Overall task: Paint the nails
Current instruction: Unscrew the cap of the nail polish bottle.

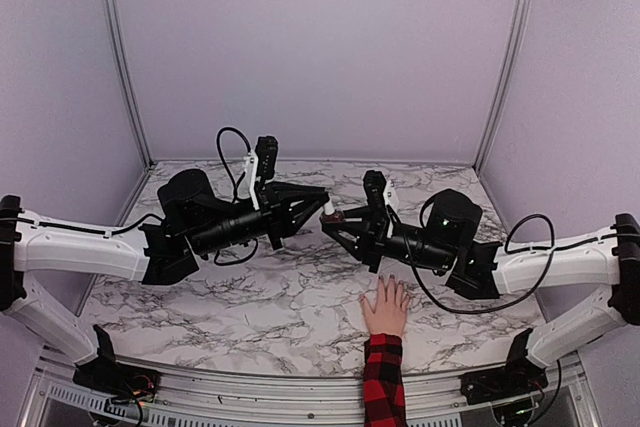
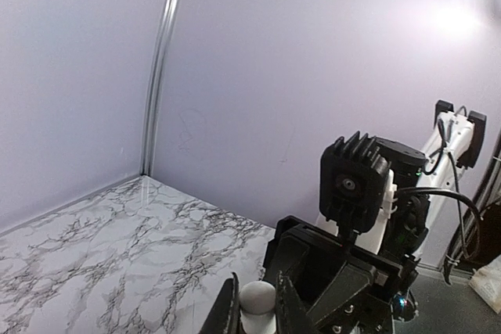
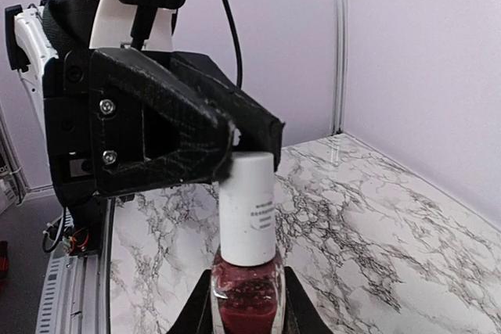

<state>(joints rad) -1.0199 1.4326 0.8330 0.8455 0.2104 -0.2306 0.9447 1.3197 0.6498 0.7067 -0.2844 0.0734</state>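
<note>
**Bottle held between two arms, cap not yet off**

Top view: the two arms meet over the middle of the marble table (image 1: 250, 297). The right gripper (image 3: 249, 312) is clamped on the glass body of a dark-red polish bottle (image 3: 249, 296) and holds it upright. The left gripper (image 2: 257, 314) is closed around the bottle's white cap (image 3: 246, 207), with one finger on each side of it. In the right wrist view the cap sits flush on the neck and no brush is showing.

A human hand (image 1: 385, 307) in a red-and-black plaid sleeve (image 1: 383, 382) lies palm down near the front edge, right of centre, with its fingers spread and pointing to the far side. The nails (image 1: 391, 280) show only as small dark tips, too small to judge their coat. They lie just near of the right arm and well apart from the bottle.

Step in hand, as judged: opening the bottle, which comes before any painting. The next move calls for the left gripper to turn the cap loose while the right keeps the glass steady. The cap should then lift straight along the neck so the brush clears without tipping the bottle. After that the brush has to travel near and right to the fingertips.
</note>
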